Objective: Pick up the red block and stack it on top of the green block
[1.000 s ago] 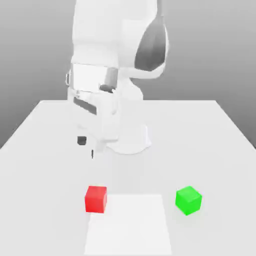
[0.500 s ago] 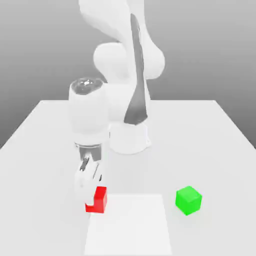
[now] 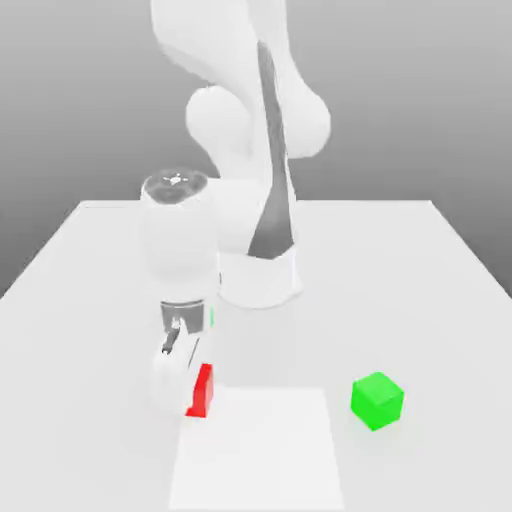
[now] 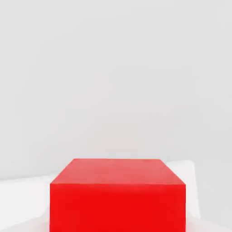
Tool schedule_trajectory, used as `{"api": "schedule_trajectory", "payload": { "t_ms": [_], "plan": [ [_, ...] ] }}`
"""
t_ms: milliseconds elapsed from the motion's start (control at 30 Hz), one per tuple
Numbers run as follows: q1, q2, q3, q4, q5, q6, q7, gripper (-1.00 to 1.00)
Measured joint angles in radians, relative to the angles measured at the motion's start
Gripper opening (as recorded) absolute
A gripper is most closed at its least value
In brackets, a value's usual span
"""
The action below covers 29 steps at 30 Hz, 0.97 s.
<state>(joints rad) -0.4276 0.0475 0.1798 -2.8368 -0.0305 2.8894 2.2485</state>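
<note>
The red block (image 3: 204, 392) is held in my gripper just above the white table toward the exterior view's left, with just its right part showing past the hand. My gripper (image 3: 180, 382) is low over it, the white hand pointing straight down and covering the block's left side. Seen from the hand view, the red block (image 4: 118, 195) is very close, its top and one side face showing. The green block (image 3: 377, 400) sits alone on the table toward the exterior view's right, well away from the red one.
The arm's white base (image 3: 259, 276) stands behind the blocks at the table's middle. A lighter square patch (image 3: 257, 455) lies on the table (image 3: 420, 280) in front, between the two blocks.
The arm has swung forward and down onto the red block. Over the last half second the hand dropped lower, hiding more of the block. The green block has stayed put.
</note>
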Motion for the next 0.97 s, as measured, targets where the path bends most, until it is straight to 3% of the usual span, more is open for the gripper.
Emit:
{"api": "schedule_trajectory", "payload": {
  "t_ms": [167,500,667,867,900,967],
  "plan": [
    [0.097,-0.108,0.050,-0.007,0.071,-0.101,-0.029,-1.00],
    [0.396,-0.189,0.298,0.037,0.173,-0.216,0.016,-1.00],
    [0.389,-0.102,0.328,0.047,0.078,-0.143,0.094,-1.00],
    [0.406,0.053,0.263,0.052,-0.144,-0.014,0.252,-1.00],
    [0.413,0.067,0.252,0.052,-0.165,-0.003,0.267,1.00],
    [0.413,0.067,0.252,0.052,-0.165,-0.003,0.267,1.00]
  ]
}}
